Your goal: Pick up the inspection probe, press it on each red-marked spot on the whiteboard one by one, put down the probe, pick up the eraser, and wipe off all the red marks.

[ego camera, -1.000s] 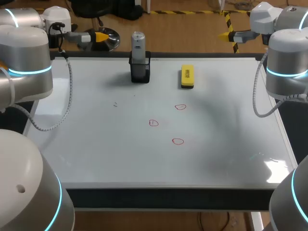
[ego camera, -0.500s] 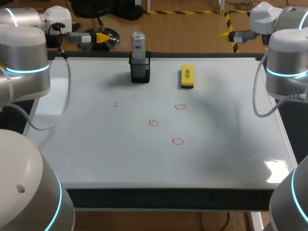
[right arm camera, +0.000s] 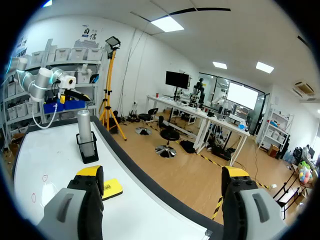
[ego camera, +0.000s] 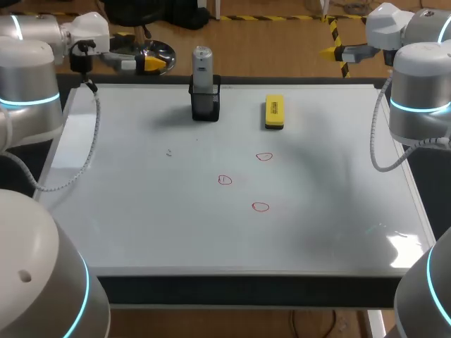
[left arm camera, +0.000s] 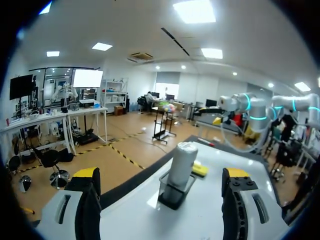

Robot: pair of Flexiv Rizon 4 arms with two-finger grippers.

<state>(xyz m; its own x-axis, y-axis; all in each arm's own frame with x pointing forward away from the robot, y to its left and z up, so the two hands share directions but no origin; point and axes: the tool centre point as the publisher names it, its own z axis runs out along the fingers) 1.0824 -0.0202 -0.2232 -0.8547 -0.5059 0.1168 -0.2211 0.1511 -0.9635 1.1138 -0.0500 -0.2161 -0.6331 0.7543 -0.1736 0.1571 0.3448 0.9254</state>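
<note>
Probe (ego camera: 202, 65) stands upright, long axis vertical, in a black holder (ego camera: 205, 104) at the far edge of the whiteboard (ego camera: 141, 211), straight ahead of the left pincer (ego camera: 153, 63), whose fingers are spread wide with nothing between them; that arm is the nearer, the right pincer (ego camera: 330, 51) hanging spread and empty well off on the probe's other side. Just beside the probe lies the yellow eraser (ego camera: 274, 111); robotward of the probe, three red marks (ego camera: 260, 206) sit on the smooth white board covering the tabletop.
</note>
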